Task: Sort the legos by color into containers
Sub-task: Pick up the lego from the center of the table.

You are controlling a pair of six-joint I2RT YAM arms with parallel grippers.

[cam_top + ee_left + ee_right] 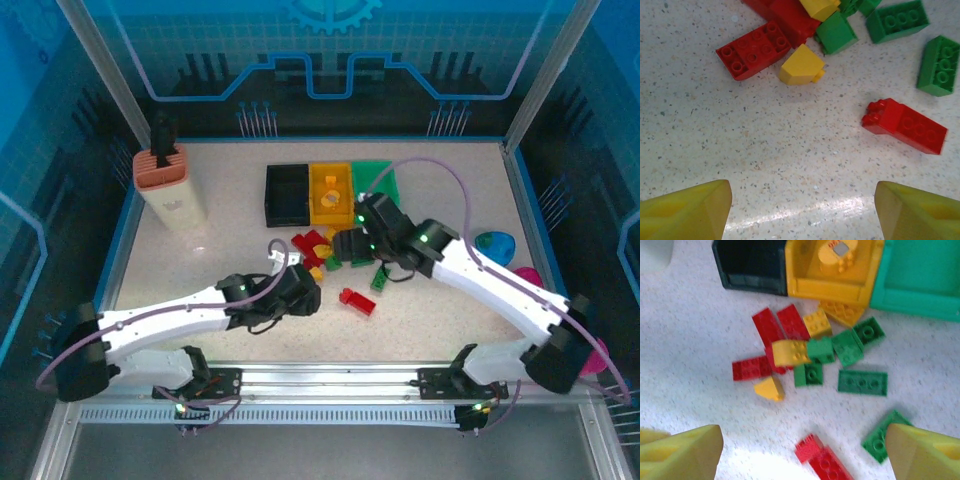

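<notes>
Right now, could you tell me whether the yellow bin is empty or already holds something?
Not empty: the yellow bin holds a yellow piece, seen inside its walls in the right wrist view.

Red, yellow and green legos (820, 350); a black bin (747, 281), a yellow-orange bin (825, 290), a green bin (920, 302); speckled whitish table (790, 150).

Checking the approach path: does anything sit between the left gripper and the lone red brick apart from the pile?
Nothing visible. Bare table separates the open left gripper from the red brick; a green brick lies beyond it, a yellow piece off to the side.
</notes>
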